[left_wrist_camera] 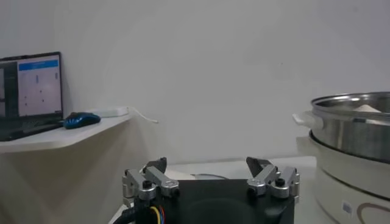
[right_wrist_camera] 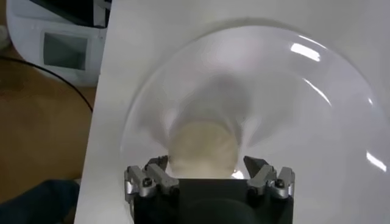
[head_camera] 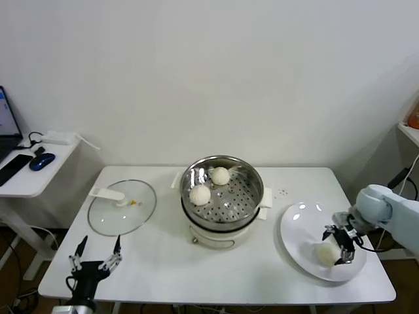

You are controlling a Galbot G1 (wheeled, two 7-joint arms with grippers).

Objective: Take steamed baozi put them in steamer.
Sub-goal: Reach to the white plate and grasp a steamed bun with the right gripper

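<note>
Two steamed baozi (head_camera: 220, 175) (head_camera: 200, 195) lie in the shiny steel steamer (head_camera: 236, 196) on its cream pot base at the table's middle. A third baozi (head_camera: 327, 253) rests on the white plate (head_camera: 301, 222) at the right. My right gripper (head_camera: 338, 247) is down over it and open. In the right wrist view that baozi (right_wrist_camera: 203, 146) sits between the spread fingers of the gripper (right_wrist_camera: 207, 163), with a gap on one side. My left gripper (head_camera: 98, 254) is parked open at the table's front left corner, holding nothing (left_wrist_camera: 207, 164).
A glass lid (head_camera: 121, 209) with a white handle lies flat left of the steamer. A side desk at far left carries a laptop and a blue mouse (head_camera: 40, 161). The plate (right_wrist_camera: 292, 91) lies close to the table's right edge.
</note>
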